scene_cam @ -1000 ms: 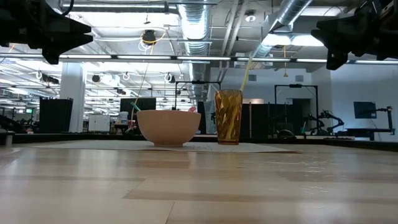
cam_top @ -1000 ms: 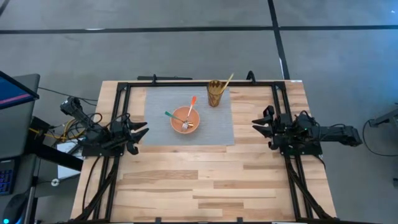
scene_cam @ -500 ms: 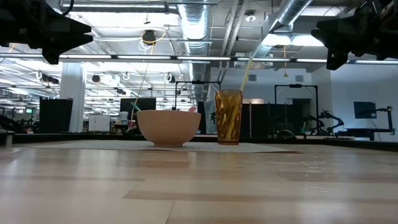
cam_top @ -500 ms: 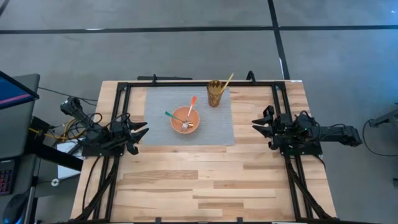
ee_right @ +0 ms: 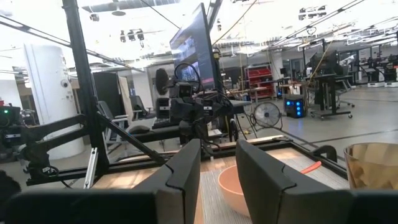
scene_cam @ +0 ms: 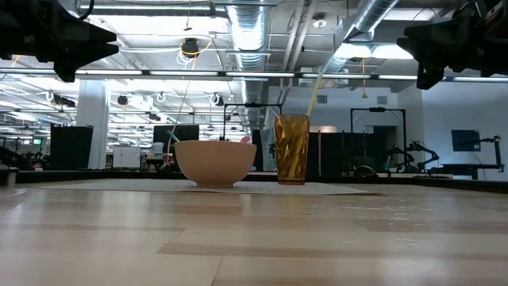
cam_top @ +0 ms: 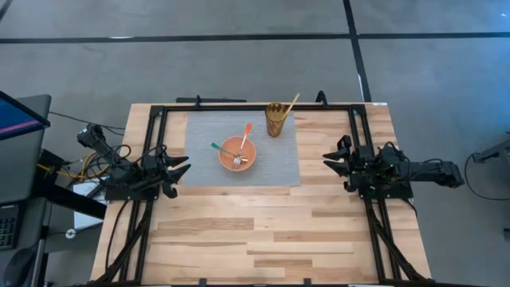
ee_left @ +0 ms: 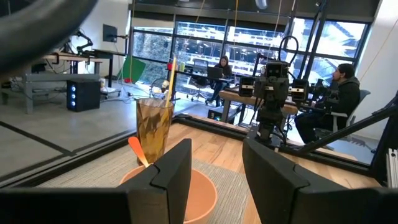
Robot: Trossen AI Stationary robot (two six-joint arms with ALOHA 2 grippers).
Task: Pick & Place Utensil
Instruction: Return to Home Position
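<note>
An orange bowl (cam_top: 237,152) stands on a grey mat (cam_top: 279,163) at the table's far middle; it also shows in the low view (scene_cam: 215,163). In the bowl lie a fork (cam_top: 237,160), an orange-handled utensil (cam_top: 245,132) and a green-handled one (cam_top: 216,147), their handles resting on its rim. An amber cup (cam_top: 276,119) behind the bowl holds a yellow utensil (cam_top: 292,102). My left gripper (cam_top: 185,168) is open at the table's left, beside the mat. My right gripper (cam_top: 328,159) is open at the table's right.
A black frame (cam_top: 239,107) runs along the table's far, left and right sides. The near half of the wooden table (cam_top: 255,239) is bare wood. People sit at desks in the room beyond, seen in the left wrist view (ee_left: 339,93).
</note>
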